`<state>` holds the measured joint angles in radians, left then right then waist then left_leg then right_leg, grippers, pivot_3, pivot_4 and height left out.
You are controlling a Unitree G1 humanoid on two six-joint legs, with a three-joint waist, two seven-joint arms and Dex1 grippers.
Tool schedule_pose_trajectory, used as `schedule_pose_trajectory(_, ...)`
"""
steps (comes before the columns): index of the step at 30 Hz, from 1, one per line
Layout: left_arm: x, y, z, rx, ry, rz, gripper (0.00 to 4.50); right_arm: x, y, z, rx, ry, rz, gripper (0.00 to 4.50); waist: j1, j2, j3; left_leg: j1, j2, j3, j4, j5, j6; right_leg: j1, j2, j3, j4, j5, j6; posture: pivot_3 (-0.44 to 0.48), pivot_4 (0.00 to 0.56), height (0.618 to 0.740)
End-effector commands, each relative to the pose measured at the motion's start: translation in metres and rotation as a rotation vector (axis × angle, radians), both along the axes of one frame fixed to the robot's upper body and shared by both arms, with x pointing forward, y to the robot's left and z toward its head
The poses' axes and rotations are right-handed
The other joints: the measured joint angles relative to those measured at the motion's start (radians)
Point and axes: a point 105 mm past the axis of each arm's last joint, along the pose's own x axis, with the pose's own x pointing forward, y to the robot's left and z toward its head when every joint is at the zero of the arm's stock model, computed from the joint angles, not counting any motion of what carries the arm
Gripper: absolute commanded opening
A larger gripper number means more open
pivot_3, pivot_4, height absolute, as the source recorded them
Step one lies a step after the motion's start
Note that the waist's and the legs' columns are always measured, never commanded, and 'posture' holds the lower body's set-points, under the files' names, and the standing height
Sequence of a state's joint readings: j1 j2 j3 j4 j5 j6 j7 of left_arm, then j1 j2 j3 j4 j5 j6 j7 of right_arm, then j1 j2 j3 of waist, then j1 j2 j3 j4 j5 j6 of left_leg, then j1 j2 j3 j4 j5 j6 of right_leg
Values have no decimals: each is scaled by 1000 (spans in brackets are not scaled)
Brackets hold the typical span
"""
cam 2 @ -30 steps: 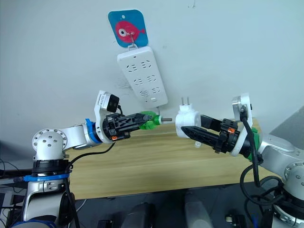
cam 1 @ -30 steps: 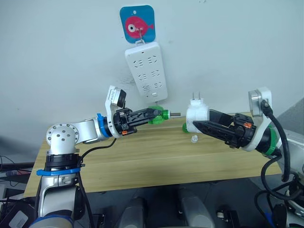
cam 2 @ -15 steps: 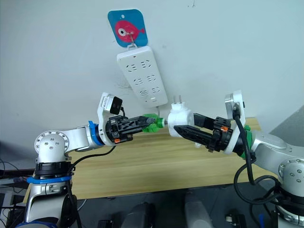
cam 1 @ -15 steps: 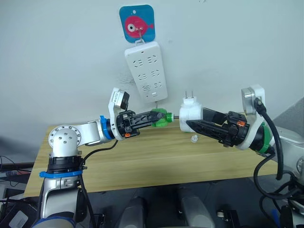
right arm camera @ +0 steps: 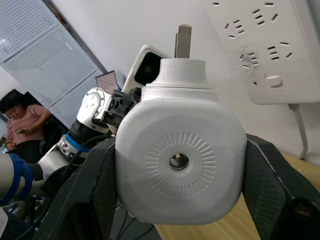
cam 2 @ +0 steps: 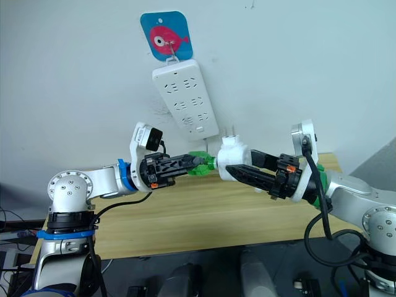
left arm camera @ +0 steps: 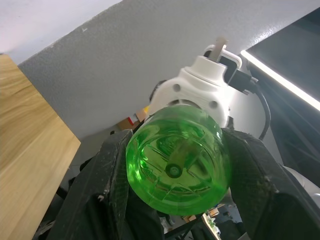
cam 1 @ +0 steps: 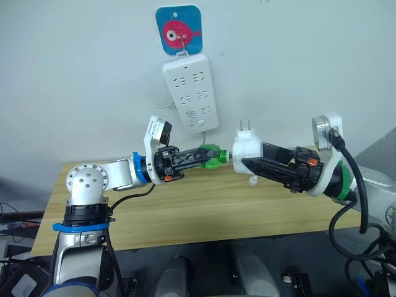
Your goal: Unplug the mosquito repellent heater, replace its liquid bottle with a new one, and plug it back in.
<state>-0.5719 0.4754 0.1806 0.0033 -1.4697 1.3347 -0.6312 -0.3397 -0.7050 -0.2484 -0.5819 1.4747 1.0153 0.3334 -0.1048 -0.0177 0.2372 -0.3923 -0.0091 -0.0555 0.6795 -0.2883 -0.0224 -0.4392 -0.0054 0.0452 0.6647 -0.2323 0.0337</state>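
The right gripper [cam 1: 252, 163] is closed on the mosquito repellent heater [cam 1: 247, 149], with one black finger on each side of the white body. The heater is held in the air above the back part of the wooden table [cam 1: 204, 210], near the middle of its back edge, and its two metal prongs [cam 1: 245, 125] point up. Its round socket faces to the robot's left.

The left gripper [cam 1: 207, 156] is clamped on a green liquid bottle [cam 1: 213, 155], which lies horizontally between the two fingers. The neck of the bottle points toward the heater, and the bottle meets the socket side of the heater. It is not possible to tell how far the neck sits inside. In the left wrist view the round green bottom of the bottle [left arm camera: 176, 159] is between the two black fingers [left arm camera: 116, 185], and the white heater is directly behind it.

A small clear object [cam 1: 252, 180] lies on the table under the right gripper, near the back edge. A white power strip [cam 1: 190, 93] hangs on the wall above the table, tilted, from a blue hook plate with a pink fish [cam 1: 179, 30]. All its sockets are free.
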Motion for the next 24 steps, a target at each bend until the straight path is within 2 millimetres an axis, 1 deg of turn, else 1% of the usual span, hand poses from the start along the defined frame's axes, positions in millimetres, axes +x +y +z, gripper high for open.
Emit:
schedule_pose_trajectory(1, -8, -5, 7, -18, -40, -41, 2419, -8, 7, 4, -6, -35, 45, 2967, 0, 0, 0, 0, 0, 0, 0, 0, 0, 0, 0, 0, 0, 0, 0, -178, 153, 740)
schedule_pose_trajectory(7, -9, -7, 6, -12, -46, -46, 2419, -7, 11, 5, -21, -51, 50, 2967, 1, 0, 0, 0, 0, 0, 0, 0, 0, 0, 0, 0, 1, 0, 0, -180, 154, 740)
schedule_pose_trajectory(11, -10, -9, 2, -2, -50, -44, 2419, -9, 16, 10, 2, -60, 66, 2967, 3, 0, -1, 0, 0, 0, 1, 0, 0, 0, 0, 0, 1, 1, 0, -180, 154, 740)
schedule_pose_trajectory(16, -11, -9, -1, 14, -57, -49, 2419, -10, 15, 11, -6, -55, 77, 2967, 4, 0, -1, 0, 0, 0, 1, 0, 0, 0, 0, 0, 1, 1, -1, -183, 156, 740)
schedule_pose_trajectory(24, -3, -8, -3, 20, -68, 7, 2419, -15, 16, 11, -15, -50, 102, 2967, 5, 0, -3, 0, 0, 1, 1, 0, 0, 0, 0, 0, 1, 1, 0, -184, 160, 740)
